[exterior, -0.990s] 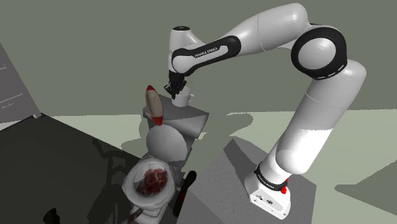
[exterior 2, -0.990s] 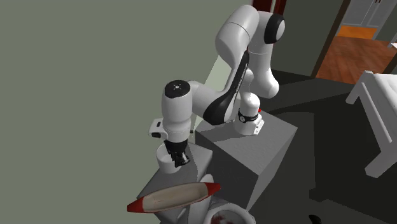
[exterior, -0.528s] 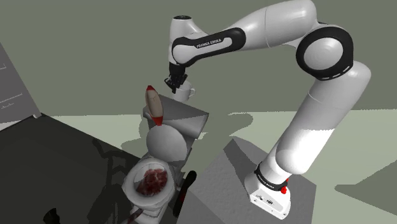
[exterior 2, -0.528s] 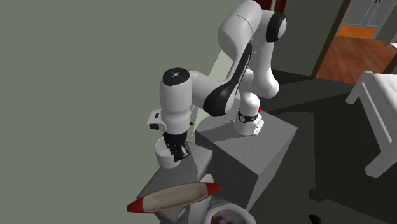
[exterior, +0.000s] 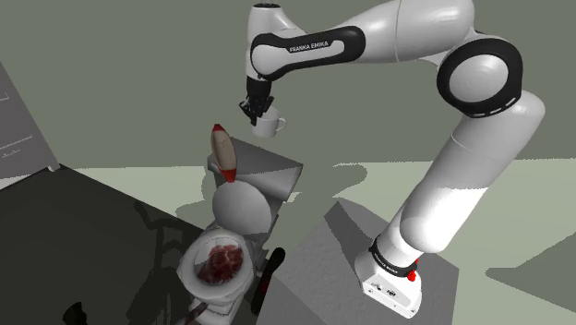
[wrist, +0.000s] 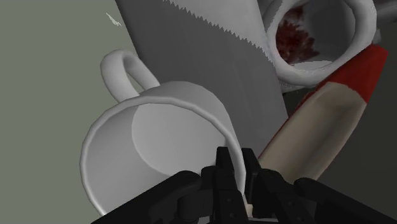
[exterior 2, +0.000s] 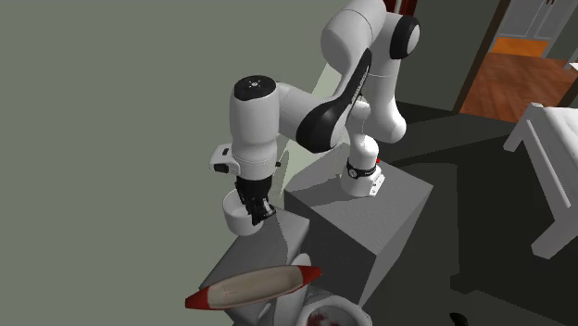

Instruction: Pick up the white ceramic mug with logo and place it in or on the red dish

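A plain white mug (exterior: 269,125) hangs in the air above the grey flat top (exterior: 268,169), and my gripper (exterior: 253,108) is shut on its rim. In the second exterior view the mug (exterior 2: 239,214) sits just under the black gripper (exterior 2: 256,206), off the surface. In the wrist view the fingers clasp the rim of the mug (wrist: 149,143) at the gripper (wrist: 236,168), one inside and one outside; the handle points away. The long dish (exterior: 222,151) with red ends and a pale inside lies on the grey top's near edge, below and beside the mug; it also shows as the dish (exterior 2: 252,286) (wrist: 321,124).
Below the grey top sits a white bowl (exterior: 196,263) with dark red matter inside. The grey stand (exterior: 323,277) carries the arm's base. In the second exterior view, white furniture (exterior 2: 556,167) and a doorway with an orange floor (exterior 2: 528,51) lie far right.
The gripper has risen with the mug, lifting it off the grey top. The dish has not moved.
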`<state>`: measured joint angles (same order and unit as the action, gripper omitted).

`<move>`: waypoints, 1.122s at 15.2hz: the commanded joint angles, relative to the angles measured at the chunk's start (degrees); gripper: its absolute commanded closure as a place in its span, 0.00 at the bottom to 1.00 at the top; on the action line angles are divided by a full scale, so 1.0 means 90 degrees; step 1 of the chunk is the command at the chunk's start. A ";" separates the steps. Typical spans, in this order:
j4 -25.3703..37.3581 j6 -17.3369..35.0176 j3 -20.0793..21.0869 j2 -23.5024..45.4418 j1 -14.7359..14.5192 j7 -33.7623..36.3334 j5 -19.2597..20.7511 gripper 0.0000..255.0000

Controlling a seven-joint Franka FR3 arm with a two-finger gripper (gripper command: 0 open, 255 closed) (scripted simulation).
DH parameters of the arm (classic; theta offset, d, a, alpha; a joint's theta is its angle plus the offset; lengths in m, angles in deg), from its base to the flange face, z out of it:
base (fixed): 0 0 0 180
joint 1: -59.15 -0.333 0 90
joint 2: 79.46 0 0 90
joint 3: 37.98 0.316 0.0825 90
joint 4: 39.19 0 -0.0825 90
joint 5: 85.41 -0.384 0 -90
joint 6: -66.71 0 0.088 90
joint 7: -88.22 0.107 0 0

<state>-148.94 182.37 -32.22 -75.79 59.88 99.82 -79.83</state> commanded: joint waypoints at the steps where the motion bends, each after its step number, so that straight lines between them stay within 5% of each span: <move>1: 0.0083 -0.0121 -0.0003 -0.0039 0.0005 -0.0023 -0.0011 1.00; 11: 0.2676 -0.1216 0.0488 0.1601 -0.0824 0.1227 0.0318 1.00; 17: 0.2229 -0.0726 0.0471 0.1646 -0.0817 0.1278 0.0342 1.00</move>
<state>-127.99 175.12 -27.99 -60.78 52.52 111.20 -76.75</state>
